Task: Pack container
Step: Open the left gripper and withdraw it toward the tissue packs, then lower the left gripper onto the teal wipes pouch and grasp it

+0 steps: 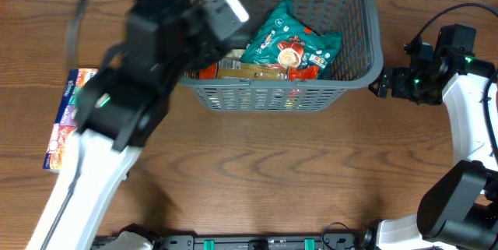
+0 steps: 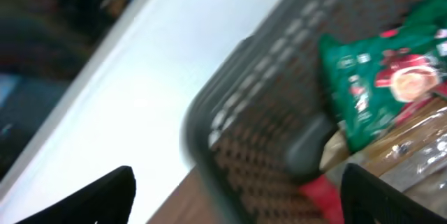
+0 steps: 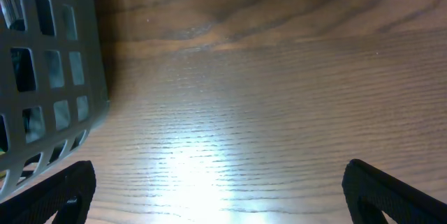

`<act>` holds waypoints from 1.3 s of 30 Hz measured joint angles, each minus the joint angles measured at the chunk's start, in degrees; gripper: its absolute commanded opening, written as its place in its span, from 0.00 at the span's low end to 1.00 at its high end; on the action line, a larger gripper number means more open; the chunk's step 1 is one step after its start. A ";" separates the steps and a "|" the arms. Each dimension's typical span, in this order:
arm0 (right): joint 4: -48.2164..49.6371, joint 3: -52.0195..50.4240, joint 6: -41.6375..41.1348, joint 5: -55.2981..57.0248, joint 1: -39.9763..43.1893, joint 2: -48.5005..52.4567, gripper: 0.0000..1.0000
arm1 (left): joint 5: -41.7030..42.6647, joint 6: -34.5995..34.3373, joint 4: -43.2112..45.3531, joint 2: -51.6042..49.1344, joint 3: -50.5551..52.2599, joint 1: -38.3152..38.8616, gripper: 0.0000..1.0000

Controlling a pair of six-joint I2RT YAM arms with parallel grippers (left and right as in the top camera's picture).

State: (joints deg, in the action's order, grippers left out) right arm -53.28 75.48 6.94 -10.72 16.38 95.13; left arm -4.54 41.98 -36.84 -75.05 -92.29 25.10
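Your left gripper [image 2: 236,182] hung over the left rim of the container [image 1: 280,86], jaws wide with nothing between them. Your right gripper [image 3: 220,172] sat just off the container's right wall, equally wide and empty. The container stood on the table [image 1: 272,164], with a green packet [image 1: 292,44] lying on others inside it. It looked like stiff, light plastic, so you'd best grip its thick rim, since the lattice walls could snag a fingertip. More packets [image 1: 66,117] lay well to the container's left.
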 measured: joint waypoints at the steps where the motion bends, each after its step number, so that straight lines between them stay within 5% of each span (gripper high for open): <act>1: -0.02 0.00 0.00 0.00 0.00 0.00 0.99 | -2.08 -1.79 -2.51 1.92 -0.33 -0.22 0.84; 11: 0.00 -0.02 0.00 -0.07 0.00 0.00 0.99 | -11.39 -29.31 -36.52 10.86 -0.57 -11.96 0.91; 16: 0.02 -0.02 0.00 -0.04 0.00 0.00 0.99 | -11.98 -39.69 -42.86 14.14 0.76 -18.29 0.91; 27: 0.20 -0.02 0.02 -0.22 0.00 0.00 0.99 | -3.28 -46.18 -40.04 21.97 18.71 -28.30 0.99; 39: 2.14 -0.02 0.02 -0.22 0.00 0.00 0.99 | 2.99 -48.28 -22.27 11.93 39.10 -36.98 0.99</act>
State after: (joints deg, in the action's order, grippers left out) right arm -51.13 75.46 6.96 -10.94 16.38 95.13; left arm -1.54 -6.31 -59.11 -63.11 -53.19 -11.88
